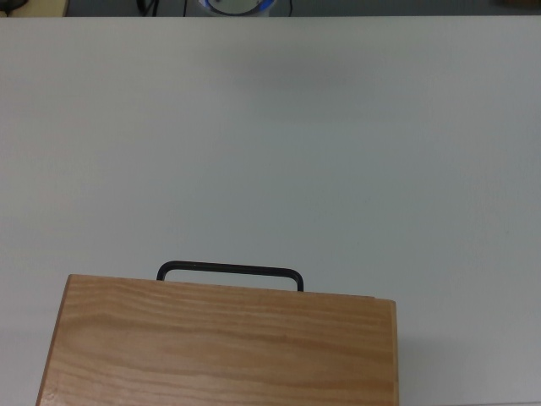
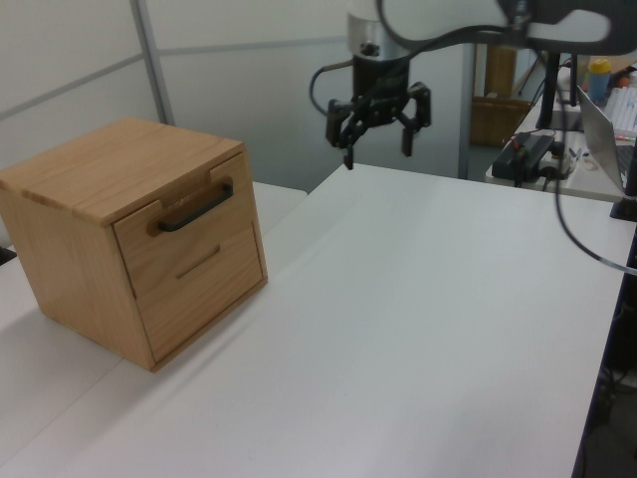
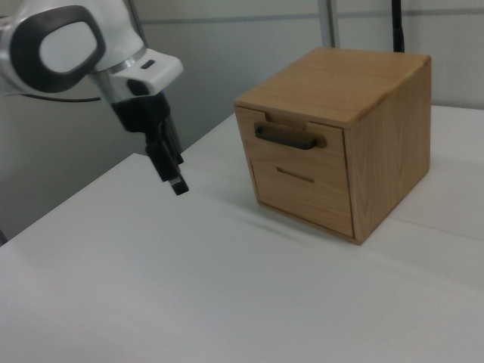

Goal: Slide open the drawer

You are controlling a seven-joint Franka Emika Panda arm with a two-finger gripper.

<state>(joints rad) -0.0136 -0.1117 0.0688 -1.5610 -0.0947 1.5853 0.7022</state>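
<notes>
Wooden box casing (image 2: pixel 105 169) set on white tabletop (image 2: pixel 398 329), at the left view's left edge and the right view's right side. Drawer (image 2: pixel 179 229) seated in upper front of casing, front panel flush with casing face, fully closed. Black bar handle (image 2: pixel 196 207) mounted across drawer front, seen from above in the top view (image 1: pixel 230 271) projecting beyond casing top edge. Second, lower front panel (image 3: pixel 306 189) below, with a thin slot-like mark.

Hand (image 2: pixel 377 127) suspended above far edge of tabletop, pointing downward, fingers (image 2: pixel 346 139) spread apart, nothing between them. Positioned well apart from drawer: up and to the left view's right of handle, no contact. In the right view, hand (image 3: pixel 170 170) at the right view's left of drawer front, above tabletop. Outside the top view.
</notes>
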